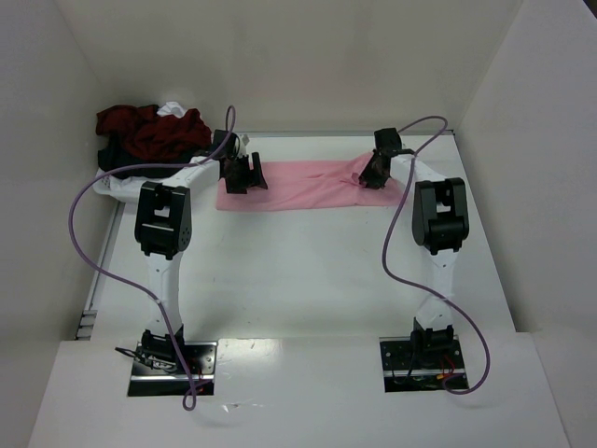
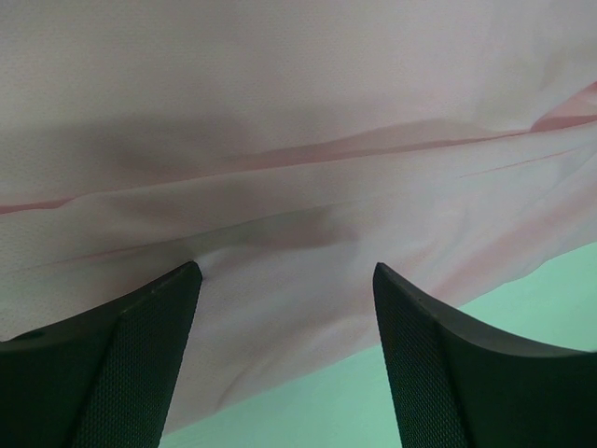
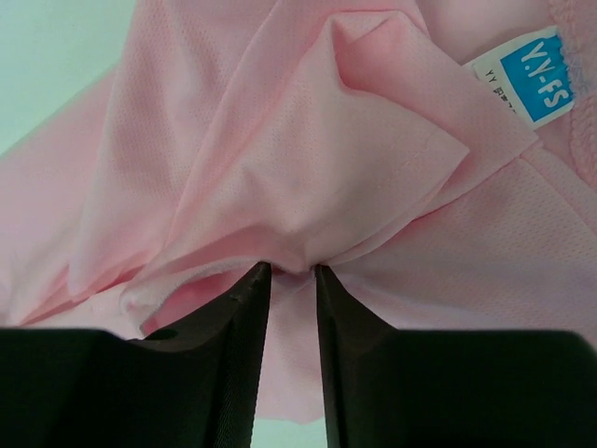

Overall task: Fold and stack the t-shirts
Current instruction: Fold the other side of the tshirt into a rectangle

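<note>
- The pink shirt (image 1: 298, 184) lies on the table (image 1: 308, 271) as a long, flattened band. Its long axis runs side to side, from the left gripper (image 1: 244, 175) across to the right gripper (image 1: 373, 173).
- The band sits between the two grippers, one end under each. It lies on the far part of the table from the arm bases.
- The left gripper's fingers (image 2: 140, 355) stand wide apart and hold nothing. Pink cloth spreads ahead of the tips and under the gap between them, with a long crease running crosswise. Whether the tips touch the cloth is hard to tell from this close.
- A bare strip of table shows below the cloth edge, beside the left gripper's right-hand finger.
- The right gripper's fingers (image 3: 233, 355) are drawn nearly together and clamped on a bunched fold of the pink shirt. Creases fan out from the pinch point.
- A white and blue label (image 3: 527, 79) lies just beyond the right gripper's fingers and off to their right. This puts the neck end at the right gripper, so the shirt points neck-first toward the robot's right.
- A crumpled dark red shirt (image 1: 154, 131) lies in a heap beyond and to the left of the left gripper, apart from the pink shirt.
</note>
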You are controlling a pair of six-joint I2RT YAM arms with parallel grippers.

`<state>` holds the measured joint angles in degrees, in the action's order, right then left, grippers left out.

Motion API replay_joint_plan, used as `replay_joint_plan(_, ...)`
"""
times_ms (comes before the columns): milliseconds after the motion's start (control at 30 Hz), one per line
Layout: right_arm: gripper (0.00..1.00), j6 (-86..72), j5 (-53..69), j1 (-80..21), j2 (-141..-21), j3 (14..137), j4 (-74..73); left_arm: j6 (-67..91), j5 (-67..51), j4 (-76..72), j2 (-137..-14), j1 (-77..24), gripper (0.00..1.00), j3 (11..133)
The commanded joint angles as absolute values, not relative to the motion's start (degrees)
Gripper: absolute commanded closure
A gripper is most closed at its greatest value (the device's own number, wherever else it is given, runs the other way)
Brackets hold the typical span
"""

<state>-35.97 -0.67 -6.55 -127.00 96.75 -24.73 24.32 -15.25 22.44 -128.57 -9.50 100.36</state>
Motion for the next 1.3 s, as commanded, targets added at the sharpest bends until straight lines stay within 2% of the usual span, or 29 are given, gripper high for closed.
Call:
replay_joint_plan(0, 0.69, -37.5, -1.6, -6.3, -127.3, 97.5, -22.3, 22.9, -14.4, 25.2, -128.8, -9.1, 0.18, 100.6)
replay_joint_plan(100, 0.77, -37.5, -1.6, -6.3, -127.3, 97.5, -21.8, 22.9, -14.4, 25.2, -128.8, -9.1, 0.18, 100.6)
replay_joint_plan(200, 0.79, -37.5, -2.1, -6.3, -128.5, 99.3, -21.8, 22.4, -14.4, 25.2, -128.8, -9.1, 0.18, 100.6)
replay_joint_plan(367, 0.94, -37.0, -2.6, -6.3, -131.4, 104.7, -23.4, 22.4, -14.4, 25.2, -129.3, -9.1, 0.18, 100.6)
replay_joint_plan(667, 0.97, -35.0, -2.6, -6.3, -138.9, 119.4, -27.3, 22.4, -14.9, 25.2, -129.3, -9.1, 0.18, 100.1)
replay_joint_plan(733, 0.88, -34.3, -3.3, -6.3, -140.3, 124.0, -27.9, 22.4, -15.6, 25.2, -129.8, -8.6, 0.18, 100.1)
replay_joint_plan(767, 0.77, -33.8, -3.3, -6.3, -140.8, 125.1, -27.9, 22.4, -15.6, 25.2, -129.8, -8.6, 0.18, 100.1)
replay_joint_plan(800, 0.62, -33.8, -2.5, -6.3, -141.4, 126.1, -27.4, 22.4, -15.6, 25.2, -129.8, -8.6, 0.18, 100.1)
replay_joint_plan(867, 0.45, -33.0, -1.1, -6.3, -141.9, 128.5, -27.4, 21.9, -16.2, 25.2, -129.8, -8.6, 0.18, 100.1)
replay_joint_plan(933, 0.34, -33.0, -0.2, -6.3, -141.9, 129.5, -27.4, 21.9, -16.2, 25.2, -129.8, -8.6, 0.18, 100.1)
replay_joint_plan(1033, 0.25, -33.0, 0.4, -6.3, -139.8, 127.5, -26.8, 21.9, -16.2, 25.8, -129.8, -8.6, 0.18, 100.1)
replay_joint_plan(1100, 0.24, -33.0, 0.4, -6.3, -137.6, 124.9, -25.7, 21.9, -16.2, 25.8, -129.2, -8.6, 0.18, 100.6)
replay_joint_plan(1200, 0.24, -33.0, -0.2, -6.3, -131.2, 117.2, -23.0, 21.3, -16.2, 26.4, -126.9, -8.6, 0.11, 101.4)
replay_joint_plan(1267, 0.24, -33.0, -0.7, -5.8, -125.2, 108.9, -20.2, 20.0, -16.2, 26.4, -125.3, -8.6, 0.03, 102.2)
